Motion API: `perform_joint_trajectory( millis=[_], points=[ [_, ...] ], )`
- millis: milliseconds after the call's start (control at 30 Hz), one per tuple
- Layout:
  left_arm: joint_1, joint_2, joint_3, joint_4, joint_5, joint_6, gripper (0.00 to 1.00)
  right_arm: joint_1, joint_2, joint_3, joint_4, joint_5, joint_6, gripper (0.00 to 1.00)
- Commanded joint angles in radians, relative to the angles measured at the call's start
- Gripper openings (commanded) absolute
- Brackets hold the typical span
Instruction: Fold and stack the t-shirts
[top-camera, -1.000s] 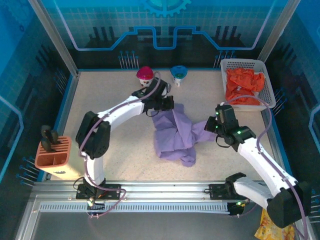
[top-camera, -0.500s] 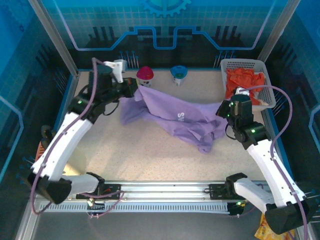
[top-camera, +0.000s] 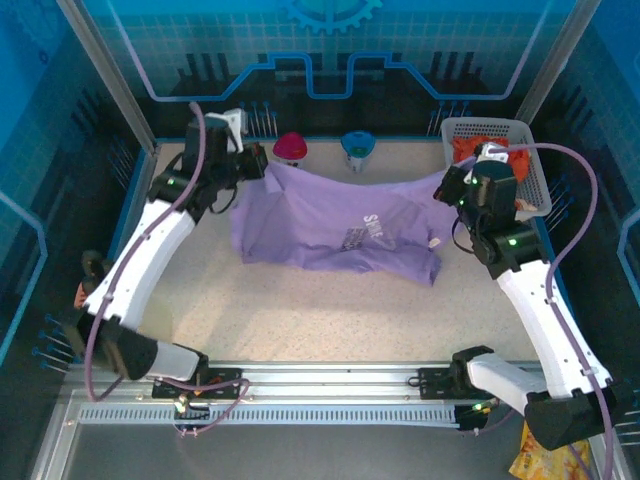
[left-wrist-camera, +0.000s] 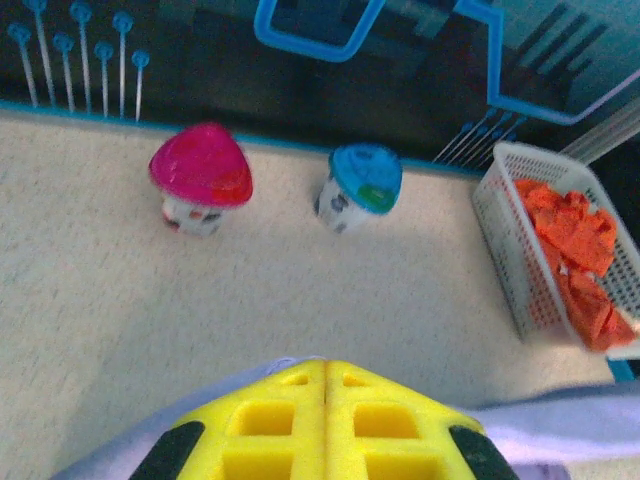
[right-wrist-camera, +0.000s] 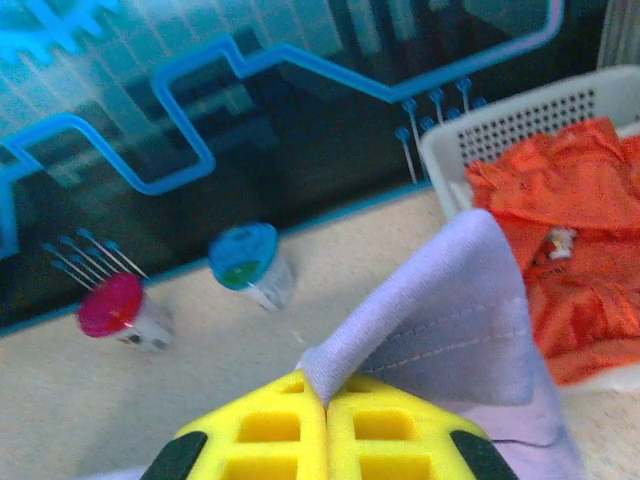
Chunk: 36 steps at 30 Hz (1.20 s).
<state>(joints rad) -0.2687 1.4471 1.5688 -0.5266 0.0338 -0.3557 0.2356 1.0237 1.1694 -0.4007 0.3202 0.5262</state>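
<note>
The lavender-purple t-shirt hangs stretched between both arms over the back half of the table, its lower part lying on the surface. My left gripper is shut on its left top corner; in the left wrist view the yellow fingertips are pressed together with purple cloth under them. My right gripper is shut on the right top corner, and a fold of purple cloth sticks out from the closed jaws. The orange-red t-shirts lie crumpled in the basket.
The white lattice basket stands at the back right corner. A pink-capped cup and a blue-capped cup stand at the back edge. An orange block holder sits at the left edge. A yellow snack bag lies off the front right.
Both arms have moved back and apart with the purple shirt, pulling it from a crumpled heap in mid-table into a wide spread sheet near the back edge.
</note>
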Motion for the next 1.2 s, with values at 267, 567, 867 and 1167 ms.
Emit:
perform_joint_trajectory(
  millis=[267, 567, 867, 1167],
  points=[
    [-0.046, 0.285, 0.205, 0.180, 0.288, -0.166, 0.00, 0.341, -0.038, -0.119, 0.071, -0.520, -0.174, 0.00],
    [-0.070, 0.567, 0.664, -0.148, 0.394, -0.094, 0.50, 0.757, 0.444, 0.090, 0.269, -0.549, -0.174, 0.10],
    [0.080, 0.212, 0.304, -0.352, 0.086, 0.008, 0.78, 0.734, 0.536, 0.177, 0.146, -0.485, -0.178, 1.00],
    [-0.165, -0.060, -0.383, 0.005, 0.260, -0.226, 0.77, 0.413, 0.295, -0.109, 0.005, -0.236, 0.000, 0.94]
  ],
)
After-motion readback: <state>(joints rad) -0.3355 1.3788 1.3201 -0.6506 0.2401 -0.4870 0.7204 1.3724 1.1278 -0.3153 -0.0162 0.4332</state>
